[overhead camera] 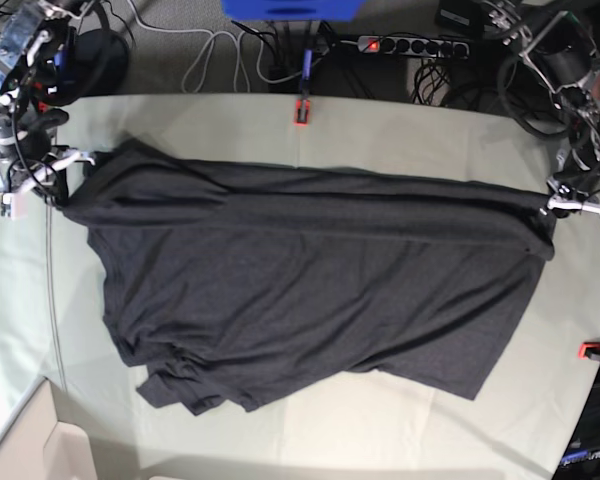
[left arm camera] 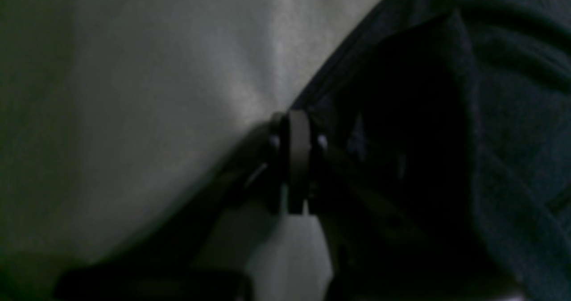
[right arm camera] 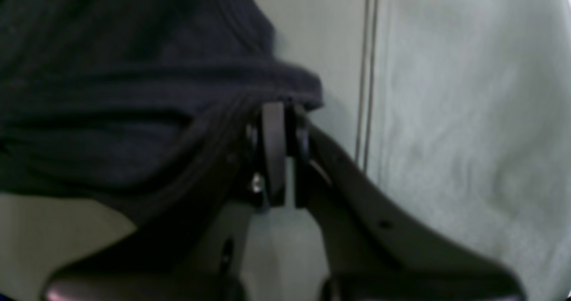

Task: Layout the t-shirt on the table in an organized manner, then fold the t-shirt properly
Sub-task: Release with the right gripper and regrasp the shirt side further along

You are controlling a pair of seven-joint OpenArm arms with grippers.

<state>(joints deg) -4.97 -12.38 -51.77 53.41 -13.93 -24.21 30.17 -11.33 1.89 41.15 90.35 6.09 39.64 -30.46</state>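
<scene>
Both end effectors clamped tight on t-shirt edges.

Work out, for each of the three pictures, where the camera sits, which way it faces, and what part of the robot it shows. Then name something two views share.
Left wrist: rides on the left arm, looks along the left end effector, shut on the t-shirt edge, above the table.
Right wrist: rides on the right arm, looks along the right end effector, shut on a bunched t-shirt fold.
Base: overhead, looks down on the table; both arms at the side edges.
Shared: all three show the black t-shirt and pale table cloth.
</scene>
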